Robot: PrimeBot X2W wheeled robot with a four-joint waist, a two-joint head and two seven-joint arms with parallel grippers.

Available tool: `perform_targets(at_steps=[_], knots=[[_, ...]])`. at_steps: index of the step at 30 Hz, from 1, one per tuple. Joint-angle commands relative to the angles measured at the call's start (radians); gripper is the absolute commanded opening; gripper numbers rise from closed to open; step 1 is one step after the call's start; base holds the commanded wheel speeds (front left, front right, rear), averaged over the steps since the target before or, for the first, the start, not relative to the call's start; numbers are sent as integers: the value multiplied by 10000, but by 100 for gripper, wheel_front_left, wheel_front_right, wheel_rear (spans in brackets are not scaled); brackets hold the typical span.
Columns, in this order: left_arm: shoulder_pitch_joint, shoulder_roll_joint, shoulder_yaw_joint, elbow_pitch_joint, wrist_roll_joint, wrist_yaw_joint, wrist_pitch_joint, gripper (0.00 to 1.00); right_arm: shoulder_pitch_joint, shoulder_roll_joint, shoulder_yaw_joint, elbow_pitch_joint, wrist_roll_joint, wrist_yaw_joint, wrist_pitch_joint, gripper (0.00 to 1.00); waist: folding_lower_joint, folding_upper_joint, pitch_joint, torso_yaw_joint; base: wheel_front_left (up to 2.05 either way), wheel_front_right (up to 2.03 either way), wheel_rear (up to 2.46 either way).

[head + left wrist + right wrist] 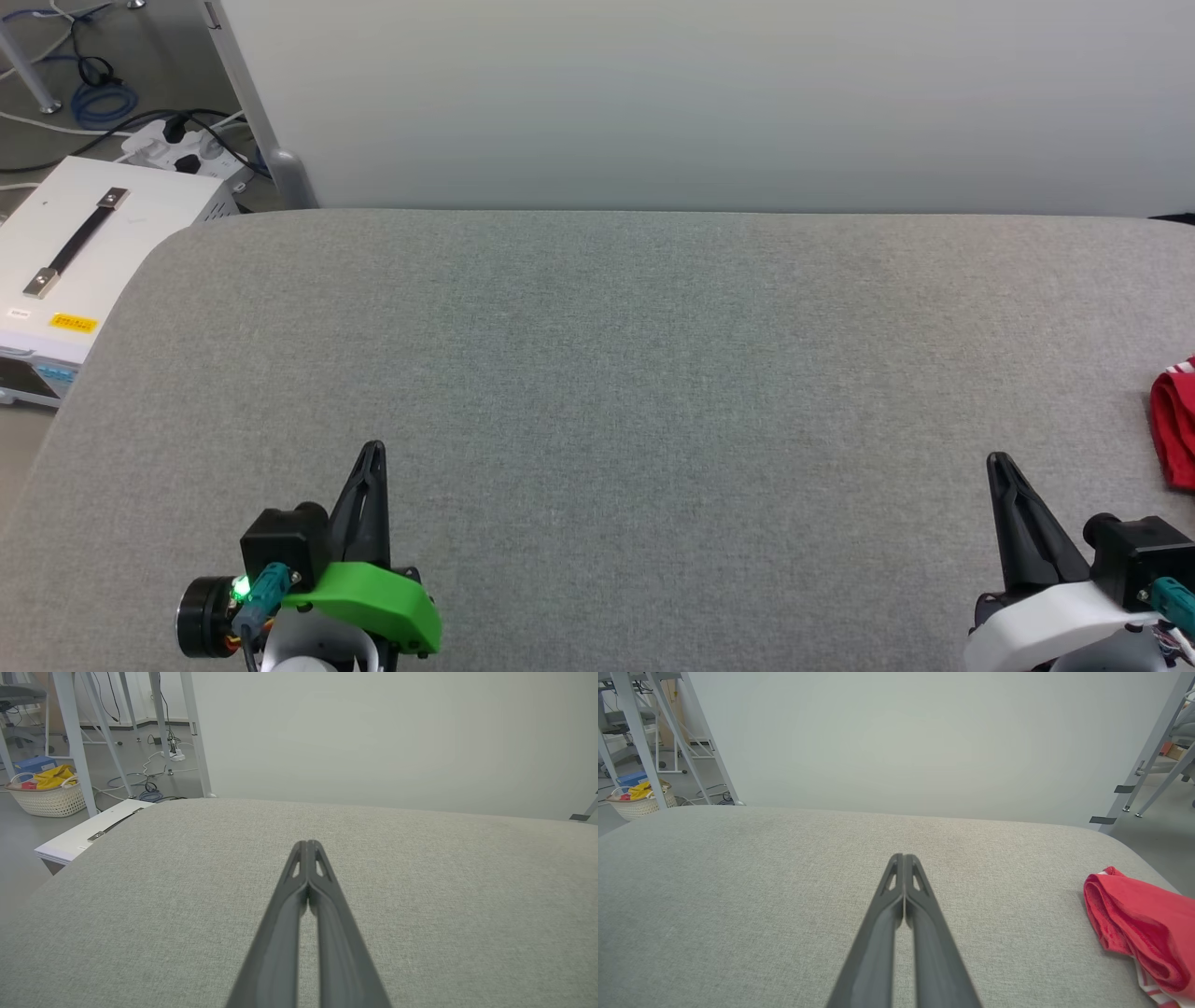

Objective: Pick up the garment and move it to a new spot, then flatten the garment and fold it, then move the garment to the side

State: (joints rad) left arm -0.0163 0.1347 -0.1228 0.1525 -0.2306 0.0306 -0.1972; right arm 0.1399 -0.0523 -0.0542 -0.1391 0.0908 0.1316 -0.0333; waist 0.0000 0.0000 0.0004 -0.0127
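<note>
Garment point(1174, 429) lies bunched at the table's point(653, 355) right edge, at about 2 o'clock from the right gripper point(1000, 461) and apart from it. Its visible part runs 12-to-6. The left gripper point(373, 450) is well apart. Both grippers have their fingers together, empty.

Left hand point(373, 448) and right hand point(999, 459) closed, empty.

The garment point(1174, 431) runs off the right edge — most of it, seemingly, unseen.
</note>
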Motion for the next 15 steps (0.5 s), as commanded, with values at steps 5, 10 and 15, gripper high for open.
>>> perform_targets(at_steps=[5,10,15], knots=[[46,-83,113,-121,207,-51,142,0,-221,6,61,122,-113,-3,49,0,0,0,0,7,0,0,0],[52,-124,173,-196,319,-65,240,0,-284,6,86,190,-156,-3,64,0,0,0,0,14,0,0,0],[58,-166,235,-274,436,-79,342,0,-350,7,113,261,-200,-3,80,0,0,0,-1,20,0,0,0]])
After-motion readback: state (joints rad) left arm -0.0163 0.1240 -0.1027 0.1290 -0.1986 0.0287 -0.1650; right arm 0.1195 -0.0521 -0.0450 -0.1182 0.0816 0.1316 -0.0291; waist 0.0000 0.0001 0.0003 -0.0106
